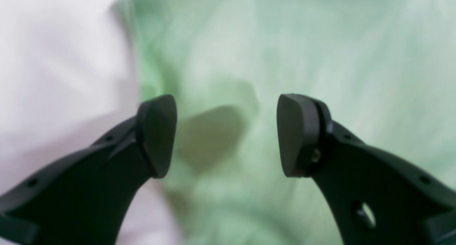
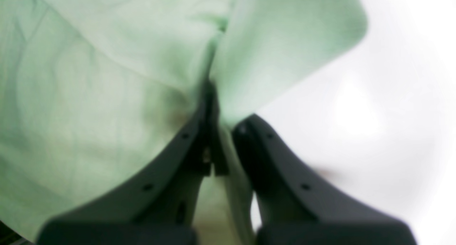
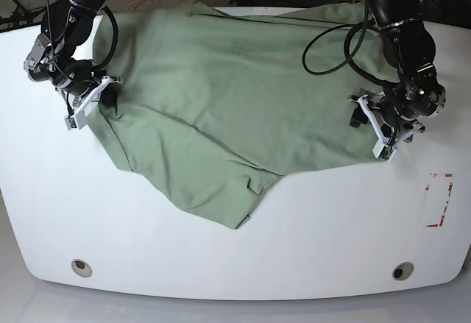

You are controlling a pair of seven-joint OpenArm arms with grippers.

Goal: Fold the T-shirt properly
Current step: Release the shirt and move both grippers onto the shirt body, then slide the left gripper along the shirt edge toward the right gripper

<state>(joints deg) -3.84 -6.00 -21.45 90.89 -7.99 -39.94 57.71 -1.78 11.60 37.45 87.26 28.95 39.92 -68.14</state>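
The pale sage-green T-shirt [image 3: 221, 95] lies spread and creased across the white table [image 3: 235, 249], one corner hanging toward the front. At the shirt's left edge in the base view my right gripper [image 3: 108, 96] is shut on a fold of the T-shirt [image 2: 278, 42]; the right wrist view shows cloth pinched between the closed fingers of the right gripper [image 2: 225, 108]. My left gripper [image 3: 362, 118] hovers at the shirt's right edge. In the left wrist view the left gripper [image 1: 227, 134] stands open just over the T-shirt [image 1: 320, 60], with nothing between its pads [image 1: 158, 134].
A red-outlined rectangle [image 3: 439, 199] is marked on the table near its right edge. Two round holes [image 3: 82, 267] [image 3: 402, 271] sit near the front corners. Black cables [image 3: 331, 43] loop from the arm over the shirt's far right part.
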